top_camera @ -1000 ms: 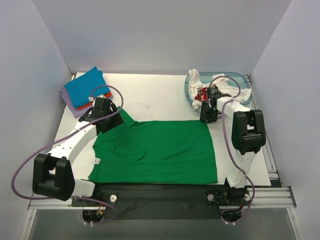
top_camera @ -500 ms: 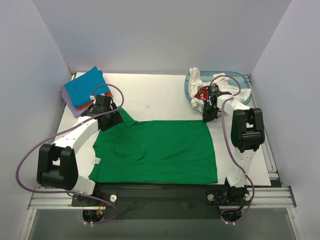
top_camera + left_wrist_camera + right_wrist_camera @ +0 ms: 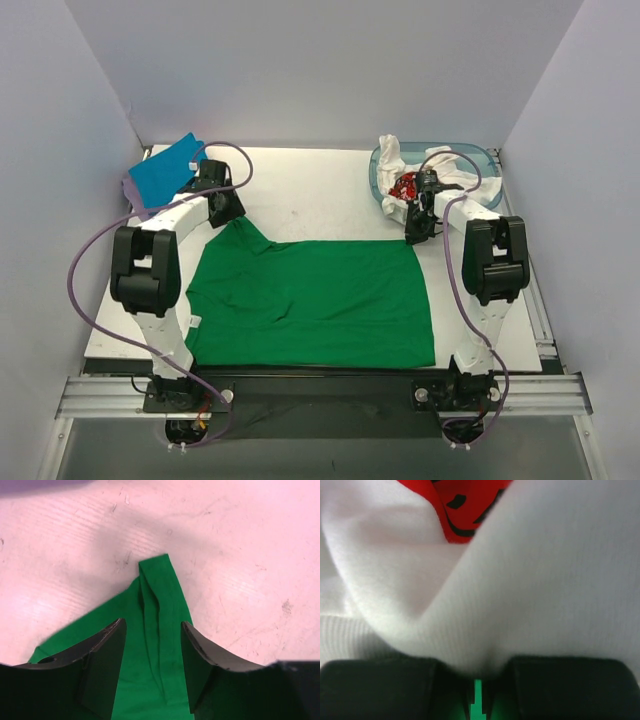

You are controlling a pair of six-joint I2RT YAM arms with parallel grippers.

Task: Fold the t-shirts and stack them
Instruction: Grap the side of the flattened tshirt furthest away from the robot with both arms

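The table (image 3: 320, 190) carries the green t-shirt (image 3: 310, 300), spread flat across its middle with the far edge running between the two arms. At the far left a folded blue t-shirt (image 3: 165, 172) tops the stack. At the far right a translucent blue tub (image 3: 480, 152) holds a white t-shirt (image 3: 390, 155) that spills over its rim, just beside the green hem corner.

The right gripper (image 3: 415, 232) is closed on that corner. Its wrist view shows a sliver of green pinched between the fingers, with white cloth pressing close in front. The left gripper (image 3: 152, 625) stands partly open and holds nothing. Its fingers (image 3: 102, 665) sit astride the tip of the sleeve (image 3: 157, 595), which lies creased on the table.

The step looks like taking the far edge for a fold toward the near side. The left should sink until both layers of the sleeve sit between the fingers, then close a little back from the tip. Both arms should then rise together, level, keeping the edge taut, and the right must drag no white cloth along
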